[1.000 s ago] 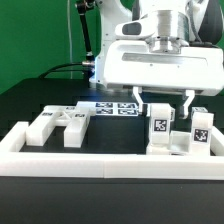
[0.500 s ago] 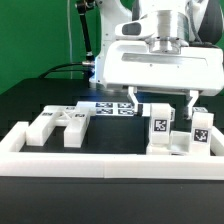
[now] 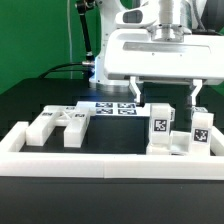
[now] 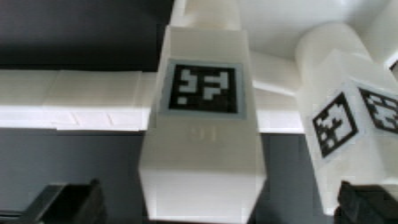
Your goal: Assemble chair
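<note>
Well to the exterior view's right, two tagged chair blocks [image 3: 160,132] are stood upright under a wide-open gripper [image 3: 165,93].
Their lower ends are lost against the white border rail [image 3: 100,162]; the long axes are set vertical, tags turned to the camera. Nothing is gripped or touched; the fingers [image 3: 133,93] are seen above the block tops.

1 second back: my jaws stood closer together, with the fingers [image 3: 134,92] reaching down beside the upright tagged block [image 3: 158,127]. Half a second back: jaws already spread wider, height unchanged. Now: jaws a touch wider again, and my whole hand has risen. The fingertips hang about level with the block's top and stand clear of it on both sides.
</note>
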You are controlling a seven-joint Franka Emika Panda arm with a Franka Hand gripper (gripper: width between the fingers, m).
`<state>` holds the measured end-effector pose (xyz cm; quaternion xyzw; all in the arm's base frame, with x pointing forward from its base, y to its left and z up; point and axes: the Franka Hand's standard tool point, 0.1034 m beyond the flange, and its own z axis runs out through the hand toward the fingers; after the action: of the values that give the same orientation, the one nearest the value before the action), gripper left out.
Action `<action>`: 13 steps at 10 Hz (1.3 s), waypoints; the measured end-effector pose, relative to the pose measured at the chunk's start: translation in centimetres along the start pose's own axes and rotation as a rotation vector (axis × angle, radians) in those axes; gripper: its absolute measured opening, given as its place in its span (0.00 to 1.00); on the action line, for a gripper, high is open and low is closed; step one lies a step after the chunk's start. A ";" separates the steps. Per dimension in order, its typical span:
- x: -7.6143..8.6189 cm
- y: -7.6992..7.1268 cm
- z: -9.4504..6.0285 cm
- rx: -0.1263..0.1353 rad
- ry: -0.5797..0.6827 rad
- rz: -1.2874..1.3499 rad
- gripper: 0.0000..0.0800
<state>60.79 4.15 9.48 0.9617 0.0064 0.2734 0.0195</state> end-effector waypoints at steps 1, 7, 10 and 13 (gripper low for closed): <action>0.0 0.0 0.0 0.000 0.000 0.000 0.81; 0.1 -0.1 0.7 0.047 -0.264 0.020 0.81; -1.0 -0.3 0.7 0.085 -0.519 0.030 0.81; -0.8 0.2 1.0 0.083 -0.528 0.037 0.81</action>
<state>60.65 3.90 8.24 0.9996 -0.0053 0.0128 -0.0238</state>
